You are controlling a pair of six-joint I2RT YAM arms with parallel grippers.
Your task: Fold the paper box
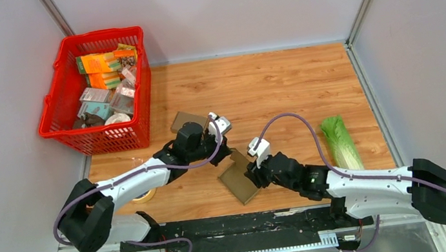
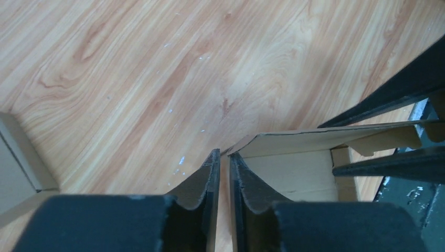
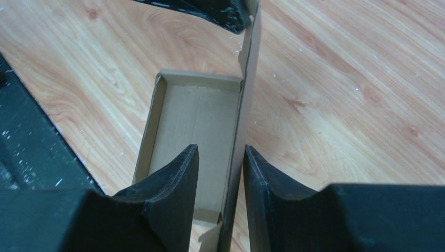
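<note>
Paper box (image 1: 239, 179): left hand (image 2: 224, 156) pinches wall, right hand (image 3: 220, 151) straddles it.

A robot test cell in a lab is shown — a wood-grain tabletop (image 1: 280, 86) is boxed in by plain pale wall panels (image 1: 224, 8), two robot arms (image 1: 130, 180) are bolted to a black rail (image 1: 240, 225), and packaged goods (image 1: 102, 93) are heaped in a red basket (image 1: 105, 140)

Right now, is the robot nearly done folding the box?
Roughly halfway, I'd guess. Done: the paper box already forms a tray with low walls standing. In hand: the left gripper pinches one cardboard edge; the right gripper straddles the tall flap. Left: that flap stands upright, not folded over, so the box is open.
</note>
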